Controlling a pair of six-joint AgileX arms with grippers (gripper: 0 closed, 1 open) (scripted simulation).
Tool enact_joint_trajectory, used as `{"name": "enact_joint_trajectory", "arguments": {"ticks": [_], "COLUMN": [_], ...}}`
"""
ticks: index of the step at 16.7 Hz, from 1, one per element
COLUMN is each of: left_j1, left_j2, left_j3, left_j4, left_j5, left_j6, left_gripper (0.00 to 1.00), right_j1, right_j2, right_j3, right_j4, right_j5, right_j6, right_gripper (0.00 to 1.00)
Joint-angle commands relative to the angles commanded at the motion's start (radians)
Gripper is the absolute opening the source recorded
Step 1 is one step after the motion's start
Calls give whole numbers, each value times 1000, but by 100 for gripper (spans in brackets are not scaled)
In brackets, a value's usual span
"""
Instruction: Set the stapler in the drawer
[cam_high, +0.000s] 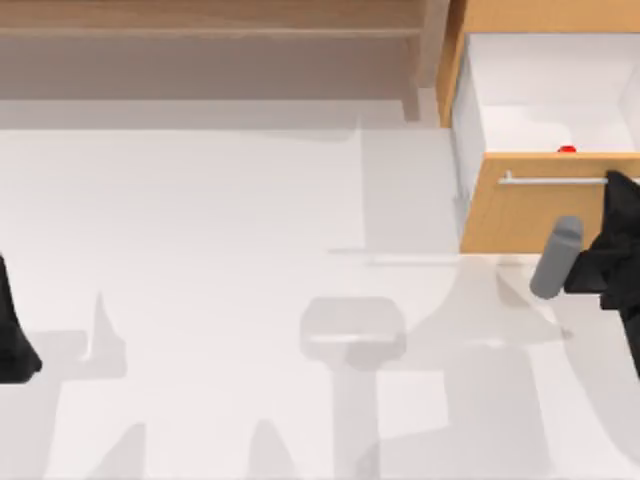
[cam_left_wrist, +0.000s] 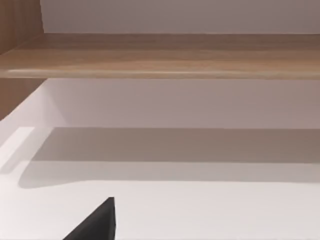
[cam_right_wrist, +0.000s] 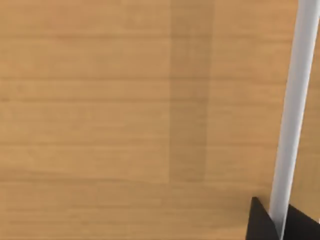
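The counter (cam_high: 200, 250) is bare and wide across its left and middle, so a gripper can pass there freely. At the far edge the long wooden shelf (cam_high: 210, 30) closes the way. At the far right the drawer (cam_high: 530, 215) stands pulled out with its white inside open from above. The right gripper (cam_high: 615, 195) sits at the silver handle (cam_high: 555, 180), blocking the front.
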Motion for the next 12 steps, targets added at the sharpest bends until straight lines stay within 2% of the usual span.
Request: {"name": "enact_joint_trajectory", "arguments": {"ticks": [7,12], "left_j1": [0,0], "left_j2": [0,0], "left_j3": [0,0], "left_j4": [0,0], "left_j5": [0,0], "left_j6": [0,0], "left_gripper": [100,100], "right_j1": [0,-34], "right_j2": [3,37], "right_j3": [2,119], "right_j4": [-5,-83], "right_j5": [0,-31], "right_j6": [3,2], "right_gripper": [0,0]}}
